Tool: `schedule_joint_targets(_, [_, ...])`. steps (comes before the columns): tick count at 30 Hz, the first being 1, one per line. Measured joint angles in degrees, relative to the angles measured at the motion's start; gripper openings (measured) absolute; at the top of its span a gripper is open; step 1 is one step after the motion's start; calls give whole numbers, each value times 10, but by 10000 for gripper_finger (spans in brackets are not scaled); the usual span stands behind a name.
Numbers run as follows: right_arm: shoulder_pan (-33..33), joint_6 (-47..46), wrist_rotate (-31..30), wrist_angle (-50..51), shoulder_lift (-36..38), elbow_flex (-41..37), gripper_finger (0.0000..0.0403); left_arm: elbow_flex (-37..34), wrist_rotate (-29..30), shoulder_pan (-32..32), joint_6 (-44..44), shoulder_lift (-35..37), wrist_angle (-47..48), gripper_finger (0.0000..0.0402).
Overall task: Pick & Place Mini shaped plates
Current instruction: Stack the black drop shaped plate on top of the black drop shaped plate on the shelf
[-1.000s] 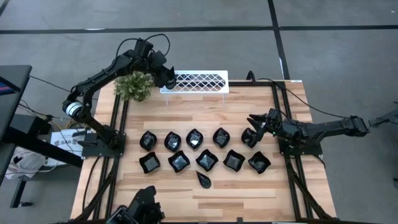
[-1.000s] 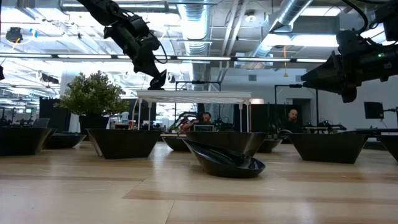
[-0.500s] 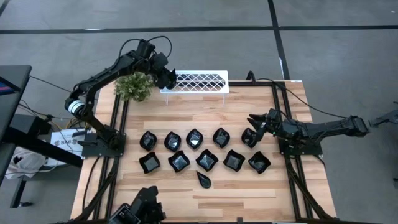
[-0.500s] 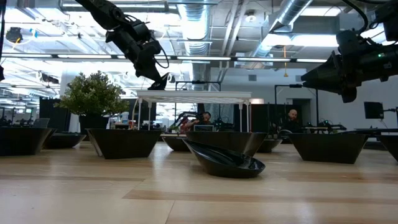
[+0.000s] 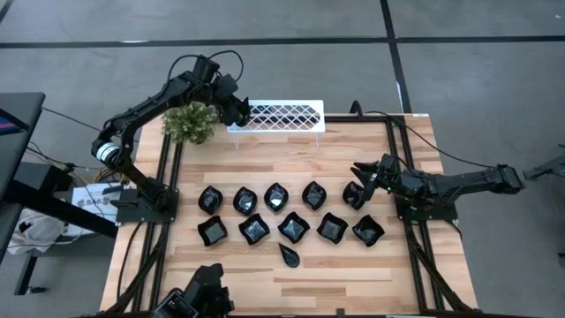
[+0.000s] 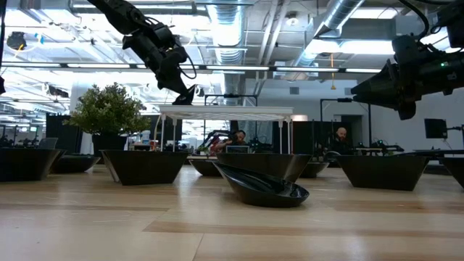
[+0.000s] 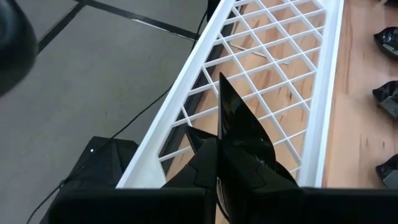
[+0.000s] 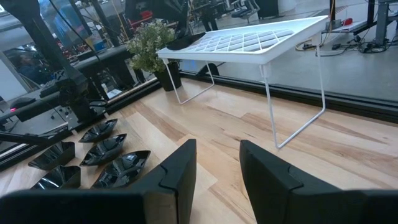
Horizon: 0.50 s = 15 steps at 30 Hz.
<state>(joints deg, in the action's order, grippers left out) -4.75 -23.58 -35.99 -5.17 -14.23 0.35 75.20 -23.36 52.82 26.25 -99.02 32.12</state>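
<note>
Several glossy black mini plates (image 5: 276, 197) sit in two rows on the wooden table, with one slim teardrop plate (image 5: 289, 254) nearer the front edge. My left gripper (image 5: 238, 113) hangs over the left end of the white lattice rack (image 5: 282, 116), shut on another black plate (image 7: 239, 127). My right gripper (image 5: 358, 173) hovers open at the right end of the far row, above the last plate (image 5: 355, 196) there, with nothing between its fingers (image 8: 180, 171). My left gripper pinches the black plate between its two fingers at the plate's wide end (image 7: 231, 163). The fingers slant down from the table's far left. The plate stands on edge, and its pointed tip (image 7: 222, 81) reaches out over the rack's lattice. I cannot tell whether it touches the rack.
A small green potted plant (image 5: 190, 122) stands just left of the rack, under the left arm. Bare wood lies between the rack and the plate rows. People sit in the room (image 6: 341, 135) beyond the table.
</note>
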Motion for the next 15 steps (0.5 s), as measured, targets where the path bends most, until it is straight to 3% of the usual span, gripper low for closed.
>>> schedule_joint_targets(15, [0,0,0,0,0,0,119,0,2,0,10,1,0,14])
